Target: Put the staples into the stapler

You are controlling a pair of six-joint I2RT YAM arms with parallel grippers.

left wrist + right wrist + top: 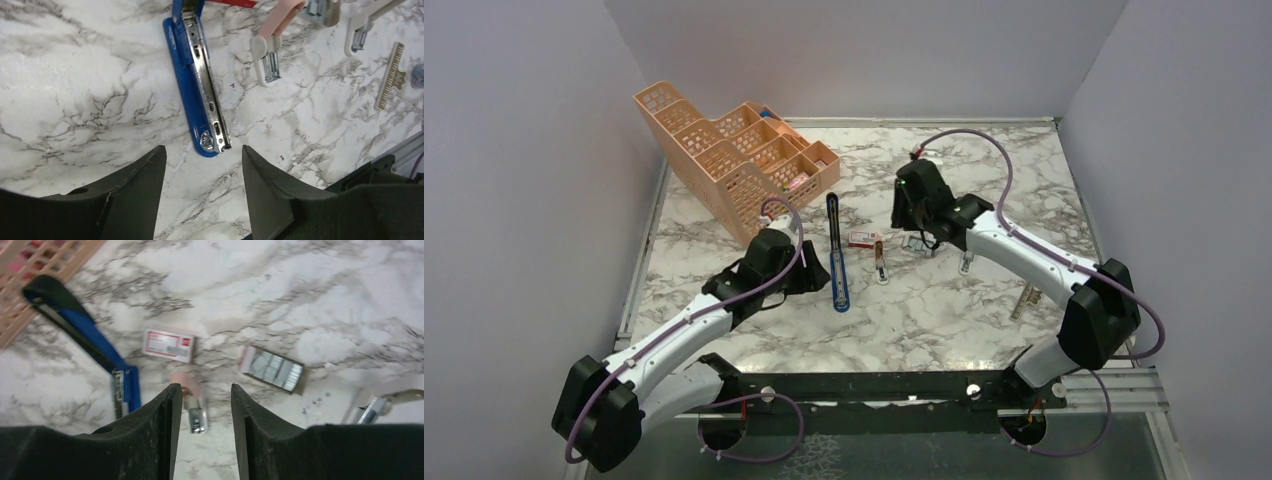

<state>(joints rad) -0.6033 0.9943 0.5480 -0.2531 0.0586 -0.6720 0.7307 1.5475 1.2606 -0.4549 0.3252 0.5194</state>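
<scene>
Left claw [202, 150]: spread, empty, just short of stapler's [192, 85] near end.
Right claw [205, 386]: spread, empty, hung near staples [272, 369].
Stapler: lay opened flat, channel up, between both arms.
Staples: lay near box [168, 345], apart from stapler.
Handling: likely light, brittle block that would probably crumble if squeezed; pinch long sides, mid-length.

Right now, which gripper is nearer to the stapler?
Left. The left gripper is at the near end of the stapler; the right gripper is farther right, past the red-and-white box.
</scene>
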